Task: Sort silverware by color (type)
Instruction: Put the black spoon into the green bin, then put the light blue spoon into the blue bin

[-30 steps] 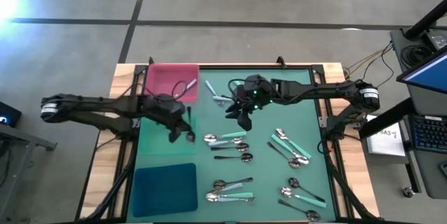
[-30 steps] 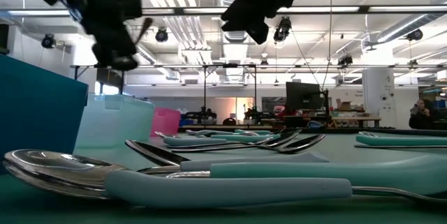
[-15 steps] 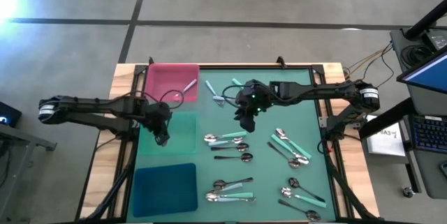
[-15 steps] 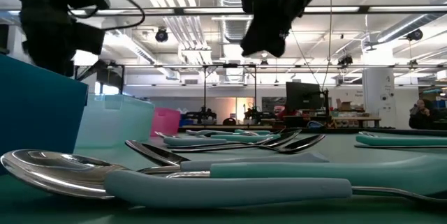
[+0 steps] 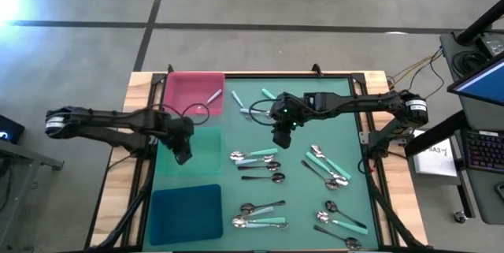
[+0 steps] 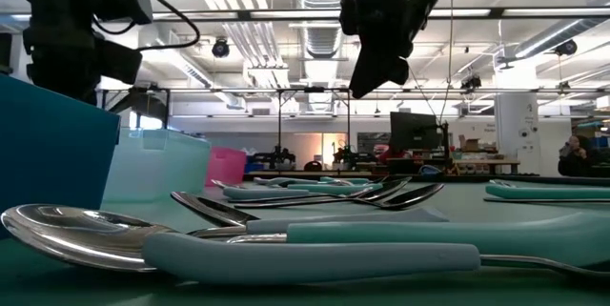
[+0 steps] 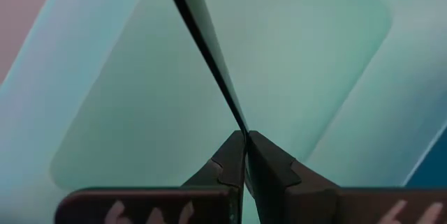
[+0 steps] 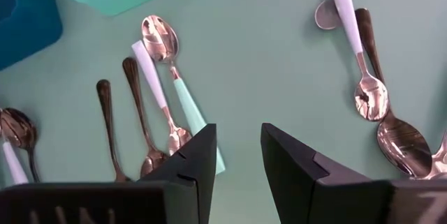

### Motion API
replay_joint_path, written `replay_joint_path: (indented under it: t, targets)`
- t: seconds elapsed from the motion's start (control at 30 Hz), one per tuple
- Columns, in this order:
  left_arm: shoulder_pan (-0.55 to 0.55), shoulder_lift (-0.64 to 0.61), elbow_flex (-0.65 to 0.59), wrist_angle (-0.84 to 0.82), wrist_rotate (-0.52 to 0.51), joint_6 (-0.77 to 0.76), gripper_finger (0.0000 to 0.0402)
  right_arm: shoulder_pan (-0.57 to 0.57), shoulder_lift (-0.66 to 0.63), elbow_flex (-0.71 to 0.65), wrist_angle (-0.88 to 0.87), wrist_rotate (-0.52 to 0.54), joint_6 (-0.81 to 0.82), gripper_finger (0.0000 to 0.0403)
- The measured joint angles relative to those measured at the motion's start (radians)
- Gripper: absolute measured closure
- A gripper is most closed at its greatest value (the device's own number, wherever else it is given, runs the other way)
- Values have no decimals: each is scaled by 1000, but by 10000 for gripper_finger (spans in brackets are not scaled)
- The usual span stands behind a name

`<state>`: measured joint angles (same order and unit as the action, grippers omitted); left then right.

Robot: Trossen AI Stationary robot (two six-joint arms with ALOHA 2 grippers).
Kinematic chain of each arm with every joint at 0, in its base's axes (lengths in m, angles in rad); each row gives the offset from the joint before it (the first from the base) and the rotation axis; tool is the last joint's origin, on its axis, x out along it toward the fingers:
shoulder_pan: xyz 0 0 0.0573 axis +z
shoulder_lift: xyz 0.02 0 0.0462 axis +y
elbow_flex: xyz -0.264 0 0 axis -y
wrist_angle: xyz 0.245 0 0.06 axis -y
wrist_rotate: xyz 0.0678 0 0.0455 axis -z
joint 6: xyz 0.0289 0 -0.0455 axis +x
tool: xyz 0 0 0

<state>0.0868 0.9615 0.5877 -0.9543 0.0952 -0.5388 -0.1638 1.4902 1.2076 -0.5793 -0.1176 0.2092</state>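
Now the left gripper (image 5: 183,157) is pinched shut on a thin dark utensil handle (image 7: 202,49) over the mint tray (image 5: 206,152) by the table's left edge. The right gripper (image 5: 280,139) hangs half open and empty over the middle. Spoons (image 5: 253,157) lie on the green mat (image 5: 295,194).

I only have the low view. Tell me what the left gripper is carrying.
Observer: The left gripper is shut on a thin black handle.
Operator: Say what lies under it.
Observer: From above, it hangs over the mint-green tray.
Operator: Report the right gripper.
Observer: The right gripper is open and empty, above a teal-handled spoon lying on the mat.
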Motion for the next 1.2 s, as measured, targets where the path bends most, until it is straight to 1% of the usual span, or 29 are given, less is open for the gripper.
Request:
replay_joint_path:
  t: [0.13, 0.33, 0.43, 0.53, 0.7, 0.83, 1.0, 1.2]
  targets:
    - [0, 36, 0, 21, 0, 5, 389, 0, 0, 0, 0, 14, 0, 299]
    - [0, 79, 8, 47, 27, 36, 332, 0, 0, 0, -17, 15, -1, 294]
    - [0, 83, 8, 78, 31, 52, 303, 0, 0, 0, -77, 16, 1, 294]
    - [0, 82, 8, 173, 32, 57, 286, 0, 0, 0, -162, 27, 65, 293]
    - [0, 71, 14, 412, 109, 114, 279, 1, 0, -13, -351, 45, 187, 292]
    - [-1, 71, 41, 537, 117, 161, 278, 25, 0, -71, -437, 40, 270, 291]
    - [-2, 71, 90, 572, 117, 213, 278, 71, 0, -172, -448, 36, 363, 291]
    - [-7, 71, 153, 573, 117, 239, 278, 127, 0, -234, -423, 32, 448, 291]
